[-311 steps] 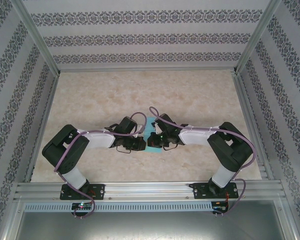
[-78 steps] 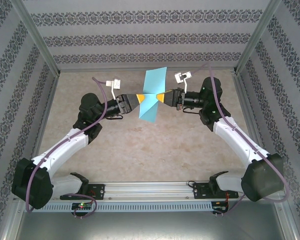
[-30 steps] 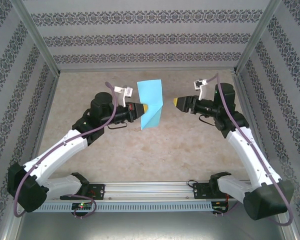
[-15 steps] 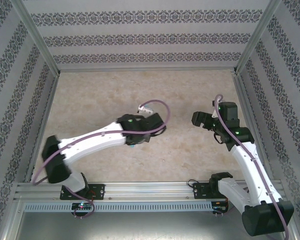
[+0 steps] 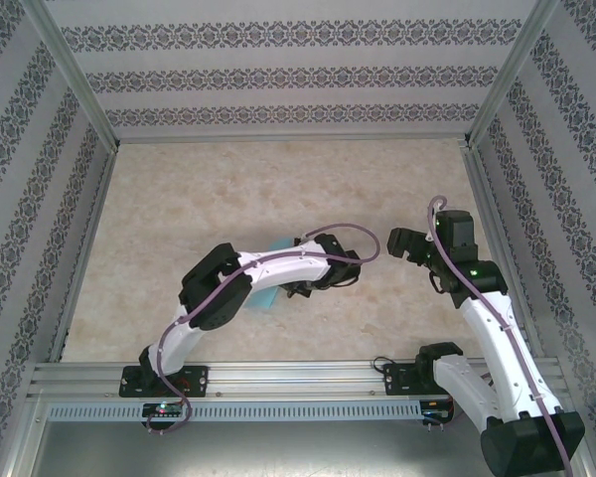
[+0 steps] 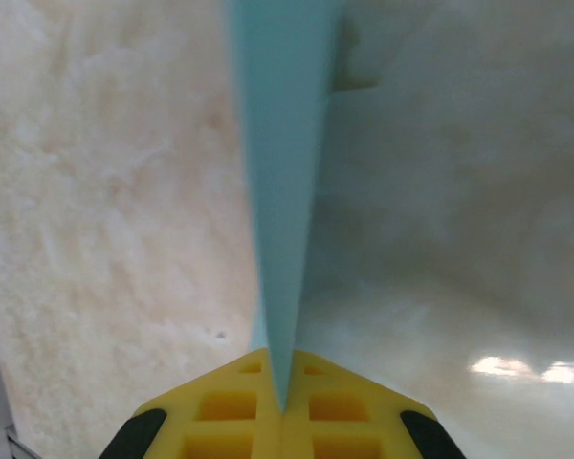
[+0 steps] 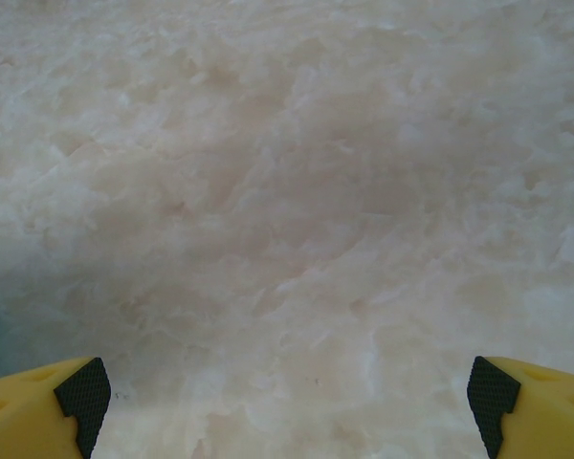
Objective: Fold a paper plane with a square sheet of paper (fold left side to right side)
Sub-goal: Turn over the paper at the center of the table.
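The left hand (image 6: 282,406) is clamped shut on one edge of the square sheet of paper (image 6: 282,191), which runs away from the yellow fingers (image 6: 230,413) edge-on, low over the marbled surface (image 5: 278,179). From above, the turquoise sheet sits mid-surface, partly hidden by the left forearm (image 5: 268,270); whether it touches down is unclear. The pinch probably serves to carry that side across for the fold. The right hand (image 7: 287,392) hangs off to the right, jaws wide apart and empty, apparently leaving room.
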Tool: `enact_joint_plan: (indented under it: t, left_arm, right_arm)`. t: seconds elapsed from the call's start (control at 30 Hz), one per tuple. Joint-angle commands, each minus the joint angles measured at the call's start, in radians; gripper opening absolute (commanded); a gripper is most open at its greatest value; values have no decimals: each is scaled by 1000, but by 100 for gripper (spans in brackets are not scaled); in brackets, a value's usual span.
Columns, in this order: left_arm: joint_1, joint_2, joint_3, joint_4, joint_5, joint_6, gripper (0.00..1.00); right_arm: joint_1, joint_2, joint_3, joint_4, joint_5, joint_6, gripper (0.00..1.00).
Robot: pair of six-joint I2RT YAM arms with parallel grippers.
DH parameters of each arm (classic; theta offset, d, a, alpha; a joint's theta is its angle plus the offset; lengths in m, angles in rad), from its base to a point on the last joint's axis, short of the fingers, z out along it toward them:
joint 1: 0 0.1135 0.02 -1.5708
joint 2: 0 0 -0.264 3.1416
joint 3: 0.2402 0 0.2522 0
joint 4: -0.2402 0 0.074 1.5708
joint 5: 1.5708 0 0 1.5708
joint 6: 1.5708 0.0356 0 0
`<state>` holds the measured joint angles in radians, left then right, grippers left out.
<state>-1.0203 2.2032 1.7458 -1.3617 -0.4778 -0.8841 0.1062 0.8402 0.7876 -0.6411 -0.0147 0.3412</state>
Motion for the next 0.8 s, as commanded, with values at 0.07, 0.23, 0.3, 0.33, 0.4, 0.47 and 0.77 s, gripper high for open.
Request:
enact_joint_plan:
  t: [0.07, 0.23, 0.3, 0.33, 0.4, 0.47, 0.77]
  left_arm:
    - [63, 67, 138, 64, 171, 96, 20]
    - [121, 83, 204, 177, 349, 157, 44]
    - [136, 72, 215, 218, 404, 178, 47]
    - [143, 57, 213, 244, 433, 189, 49]
    - [160, 19, 190, 300, 485, 205, 53]
    - [178, -51, 128, 384, 540, 219, 56]
    - [336, -470, -399, 761, 633, 189, 67]
  right_arm:
    - [-13, 3, -26, 4, -24, 16, 98]
    - [-13, 39, -38, 22, -80, 18, 98]
    - [-13, 57, -44, 36, -128, 15, 98]
    - [-13, 68, -49, 50, -159, 15, 98]
    - [-13, 89, -60, 80, -216, 28, 98]
    - [-13, 116, -71, 120, -291, 46, 98]
    - [101, 314, -77, 353, -499, 157, 83]
